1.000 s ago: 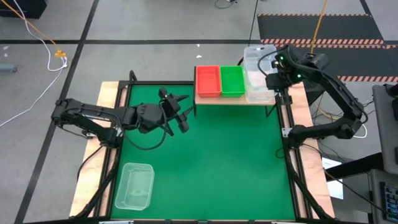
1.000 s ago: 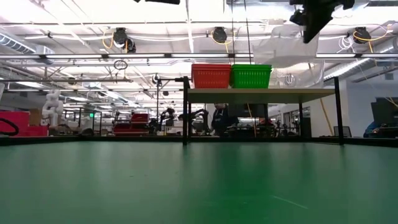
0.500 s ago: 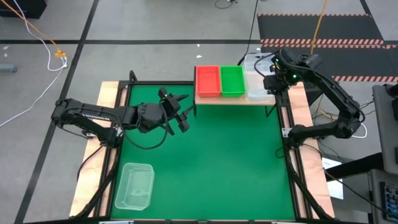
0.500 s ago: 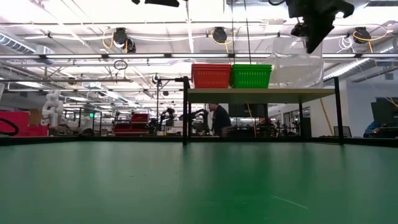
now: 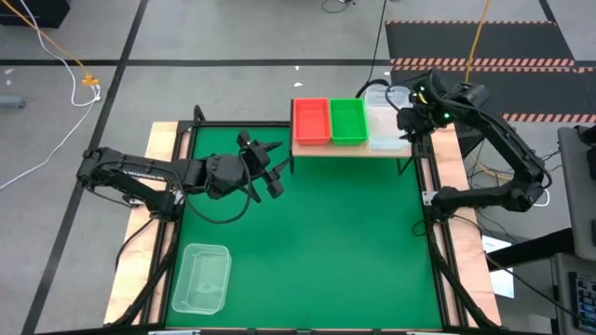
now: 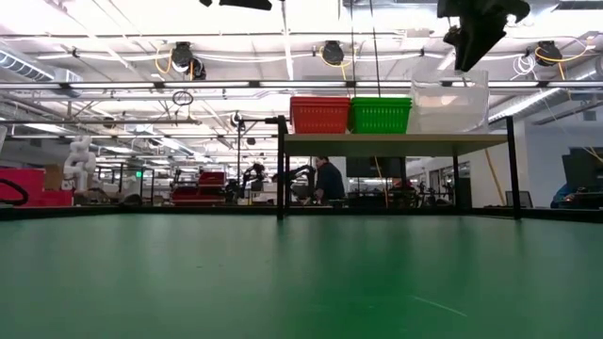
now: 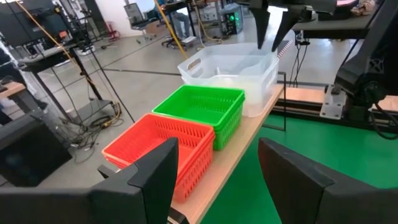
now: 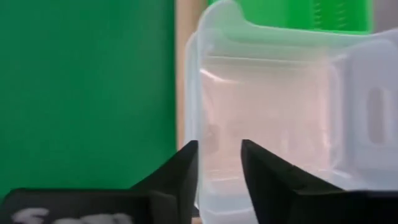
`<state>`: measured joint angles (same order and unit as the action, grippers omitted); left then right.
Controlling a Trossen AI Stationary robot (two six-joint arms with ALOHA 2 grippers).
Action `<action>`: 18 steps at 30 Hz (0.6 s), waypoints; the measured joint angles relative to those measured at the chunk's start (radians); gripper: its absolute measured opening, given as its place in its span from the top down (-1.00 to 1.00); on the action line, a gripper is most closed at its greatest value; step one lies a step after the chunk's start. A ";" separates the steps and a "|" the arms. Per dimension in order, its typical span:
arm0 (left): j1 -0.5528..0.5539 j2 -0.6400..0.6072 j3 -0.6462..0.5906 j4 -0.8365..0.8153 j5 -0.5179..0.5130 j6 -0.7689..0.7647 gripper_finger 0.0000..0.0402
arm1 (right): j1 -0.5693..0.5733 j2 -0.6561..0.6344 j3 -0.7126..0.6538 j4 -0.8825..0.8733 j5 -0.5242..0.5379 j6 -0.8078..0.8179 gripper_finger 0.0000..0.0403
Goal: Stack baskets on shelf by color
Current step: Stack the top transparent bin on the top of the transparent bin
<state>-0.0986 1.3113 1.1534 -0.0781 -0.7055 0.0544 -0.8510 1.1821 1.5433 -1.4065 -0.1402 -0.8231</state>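
On the wooden shelf [image 5: 346,149] at the mat's far edge stand an orange-red basket [image 5: 311,121], a green basket [image 5: 347,121] and a clear basket [image 5: 384,123], side by side on their bottoms. My right gripper [image 7: 275,38] is open at the clear basket's near wall, by its right corner, one finger on either side of the rim. My left gripper [image 5: 275,169] hovers open over the mat, left of the shelf, with nothing between its fingers. Another clear basket [image 5: 200,277] lies on the mat at the near left.
The green mat [image 5: 326,242] lies between the shelf and the near edge. The shelf's dark legs [image 6: 281,169] stand at the mat's far side. Wooden borders and dark rails run along both sides of the table. A person moves in the room behind.
My right gripper has brought the clear basket down and to the right. The basket hung tilted above the shelf's right end a second ago. It now stands level on the plank beside the green basket, and the fingers have opened at its rim.
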 joint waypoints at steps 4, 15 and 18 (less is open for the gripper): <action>0.000 0.000 0.000 -0.004 0.000 0.000 -0.11 | 0.002 -0.039 0.000 0.049 0.069 0.045 0.26; 0.000 0.000 0.000 -0.025 0.000 0.000 -0.11 | 0.083 -0.212 -0.002 0.296 -0.136 0.407 0.23; 0.000 0.000 0.000 -0.033 0.000 0.001 -0.11 | 0.084 -0.243 -0.067 0.510 -0.519 0.664 0.21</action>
<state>-0.0986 1.3109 1.1534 -0.1110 -0.7059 0.0551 -0.7670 0.9389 1.4767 -0.8964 -0.6596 -0.1595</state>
